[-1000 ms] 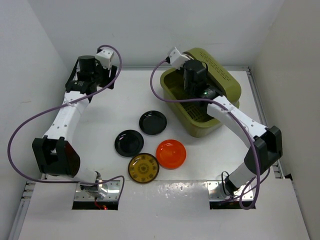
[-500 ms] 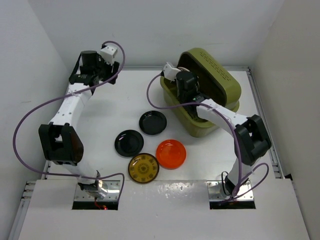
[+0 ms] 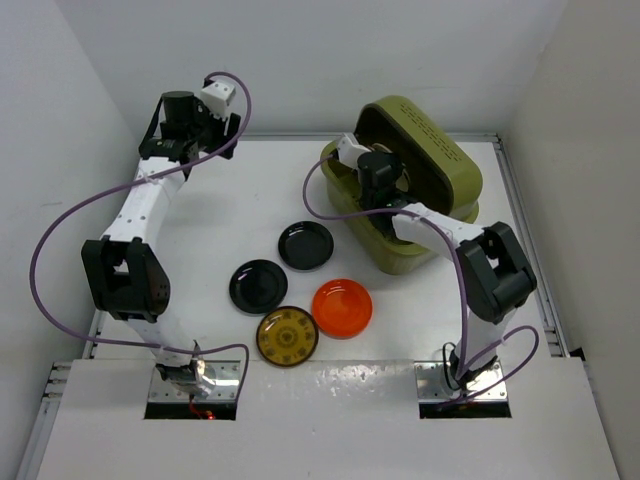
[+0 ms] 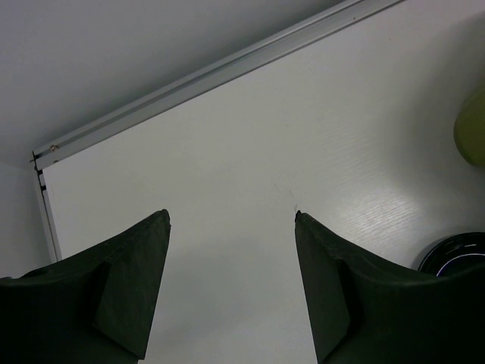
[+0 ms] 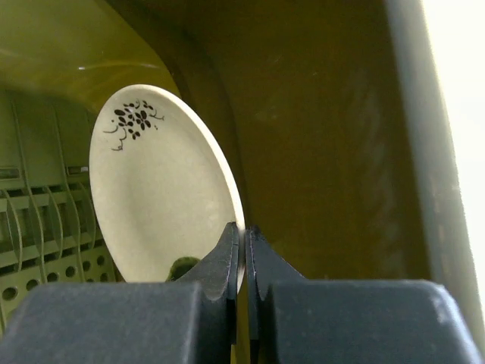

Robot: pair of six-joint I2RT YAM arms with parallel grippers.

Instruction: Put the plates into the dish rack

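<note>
White tabletop; right jaws pinch cream plate rim in slatted olive rack; left jaws spread.

place: robot lab bench | cue: white enclosure walls, aluminium rail

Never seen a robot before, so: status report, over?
Right fingers pinching cream plate on edge in rack. Left fingers open, empty. Four plates waiting on table. Nothing blocking.

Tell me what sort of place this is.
Likely a robot lab cell, not a kitchen: white walls enclose a white table, two arms are bolted at its edge, and plates lie beside a dish rack.
</note>
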